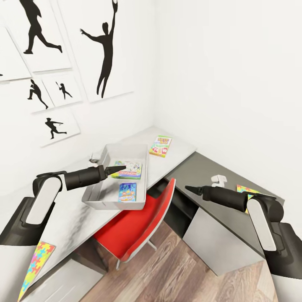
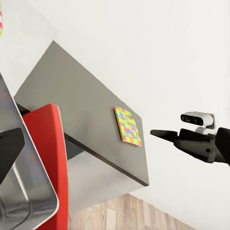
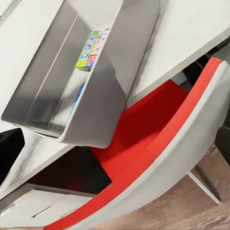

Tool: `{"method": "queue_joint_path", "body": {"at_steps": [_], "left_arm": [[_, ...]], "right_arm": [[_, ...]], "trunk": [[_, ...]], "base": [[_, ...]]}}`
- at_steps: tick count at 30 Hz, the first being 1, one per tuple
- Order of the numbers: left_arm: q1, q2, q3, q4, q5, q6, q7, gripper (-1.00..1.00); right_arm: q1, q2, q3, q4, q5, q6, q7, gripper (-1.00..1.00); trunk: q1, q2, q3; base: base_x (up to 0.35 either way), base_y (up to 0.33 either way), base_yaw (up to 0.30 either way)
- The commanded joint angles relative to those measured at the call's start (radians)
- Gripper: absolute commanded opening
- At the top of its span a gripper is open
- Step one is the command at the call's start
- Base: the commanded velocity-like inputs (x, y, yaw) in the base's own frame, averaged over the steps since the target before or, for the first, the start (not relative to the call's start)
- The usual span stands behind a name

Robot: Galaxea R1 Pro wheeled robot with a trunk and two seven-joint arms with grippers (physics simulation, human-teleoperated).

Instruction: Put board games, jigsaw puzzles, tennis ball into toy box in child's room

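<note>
Pale table (image 1: pixel 176 144) bearing toy box (image 1: pixel 97 200); left gripper (image 1: pixel 121 168) over it, jaws seemingly closed, empty; right's state unclear.

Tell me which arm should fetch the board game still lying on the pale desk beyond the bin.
Left. Its gripper hovers over the toy box, nearer that board game. The right gripper is to the right of the red chair, farther away.
</note>
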Motion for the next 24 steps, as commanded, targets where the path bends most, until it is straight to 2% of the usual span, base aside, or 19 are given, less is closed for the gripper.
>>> {"method": "queue_joint_path", "body": {"at_steps": [1,24], "left_arm": [[0.008,0.001,0.008,-0.01,-0.005,0.002,-0.006,1.0],[0.13,-0.01,0.055,-0.098,0.004,0.0,-0.006,1.0]], "right_arm": [[-0.001,0.0,-0.001,0.0,0.008,0.004,0.009,1.0],[-0.001,0.0,-0.002,0.0,0.008,0.004,0.003,1.0]], "trunk": [[0.001,-0.002,0.0],[0.001,-0.002,0.037]], "base": [[0.0,0.0,0.0],[0.0,0.0,0.0]]}}
